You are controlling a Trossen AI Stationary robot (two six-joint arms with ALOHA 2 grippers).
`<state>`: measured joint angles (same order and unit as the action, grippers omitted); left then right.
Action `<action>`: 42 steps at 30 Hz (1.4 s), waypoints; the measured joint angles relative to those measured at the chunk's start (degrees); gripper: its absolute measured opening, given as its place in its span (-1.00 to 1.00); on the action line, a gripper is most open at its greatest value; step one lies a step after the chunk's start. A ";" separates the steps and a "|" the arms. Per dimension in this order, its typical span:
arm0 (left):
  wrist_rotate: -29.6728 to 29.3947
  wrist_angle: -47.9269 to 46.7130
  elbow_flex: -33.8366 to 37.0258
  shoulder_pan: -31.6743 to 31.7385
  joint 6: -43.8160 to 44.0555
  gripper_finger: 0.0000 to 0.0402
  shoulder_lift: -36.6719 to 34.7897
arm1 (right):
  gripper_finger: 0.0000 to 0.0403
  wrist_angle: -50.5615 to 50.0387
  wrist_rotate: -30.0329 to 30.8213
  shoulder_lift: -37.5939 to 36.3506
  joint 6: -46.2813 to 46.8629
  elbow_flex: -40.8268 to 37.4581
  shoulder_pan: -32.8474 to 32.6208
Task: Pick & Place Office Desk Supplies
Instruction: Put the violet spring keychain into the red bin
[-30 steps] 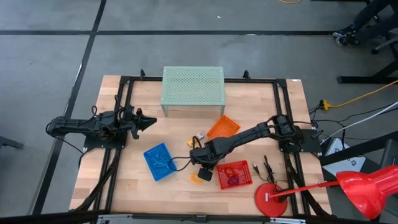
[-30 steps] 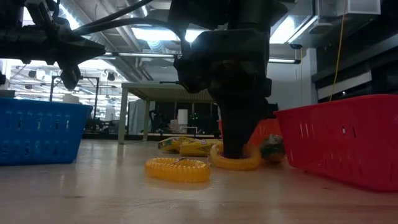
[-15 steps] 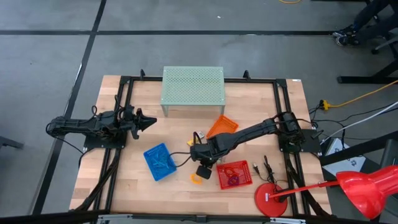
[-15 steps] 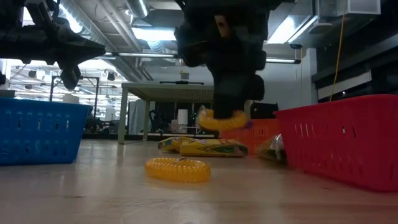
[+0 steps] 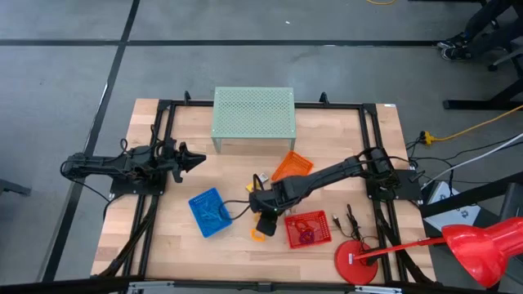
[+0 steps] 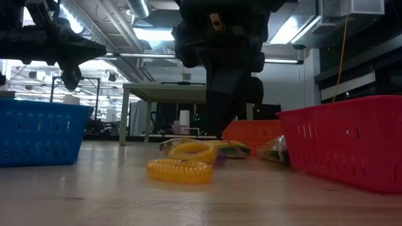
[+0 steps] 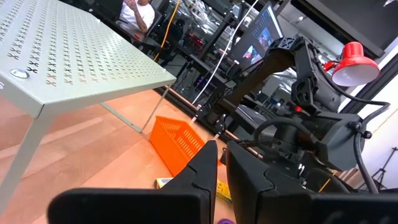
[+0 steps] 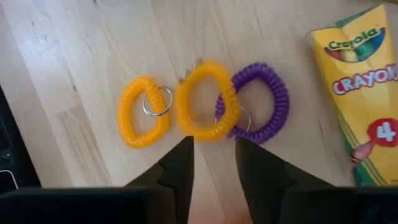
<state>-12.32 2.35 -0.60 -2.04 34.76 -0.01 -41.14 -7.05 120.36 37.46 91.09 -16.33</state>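
From where I stand the right gripper (image 8: 211, 140) hangs low over the middle of the table (image 5: 163, 233), between the blue basket (image 5: 208, 212) and the red basket (image 5: 309, 229), its two fingers a narrow gap apart with nothing between them. Just ahead of its tips three coiled loops lie in a row on the wood: an orange loop (image 8: 143, 112), a second orange loop (image 8: 205, 99) touching it, and a purple loop (image 8: 258, 102) overlapping the second one, with a crayon box (image 8: 364, 93) a little beyond. I'd say the step in hand is picking one of these loops for a basket. The next move calls for lowering the fingers astride a single coil and not catching its neighbour, since they crowd each other. The left gripper (image 5: 198, 157) waits at the table's left edge, its fingers all but together and holding nothing. An orange basket (image 5: 292, 166) sits tilted near the pale green stand (image 5: 253, 113) at the far side, and a red lamp (image 5: 478, 249) leans in at the near right corner. The top is pale wood in a black frame. Behind it is a dim workshop with ceiling strip lights, desks and monitors, and a person sits far back
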 joint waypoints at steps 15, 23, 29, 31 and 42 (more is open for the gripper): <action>0.00 -0.01 0.00 0.01 0.00 -0.84 0.00 | -0.43 5.14 1.72 0.11 1.33 0.02 -0.71; 0.00 0.00 0.01 0.02 0.00 -0.84 0.00 | -0.42 1.05 6.44 0.26 4.51 0.00 1.87; 0.00 0.00 0.02 0.01 0.00 -0.84 0.00 | -0.42 0.44 4.45 0.26 3.86 0.00 3.11; 0.00 0.00 0.01 0.01 0.00 -0.84 0.00 | -0.42 0.47 4.19 0.27 3.88 0.00 3.05; 0.00 -0.01 0.01 0.01 0.00 -0.84 0.00 | -0.42 0.66 1.91 4.85 7.25 0.04 3.00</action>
<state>-12.32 2.34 -0.59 -2.03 34.76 -0.01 -40.48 -5.14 125.21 44.71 91.13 -13.33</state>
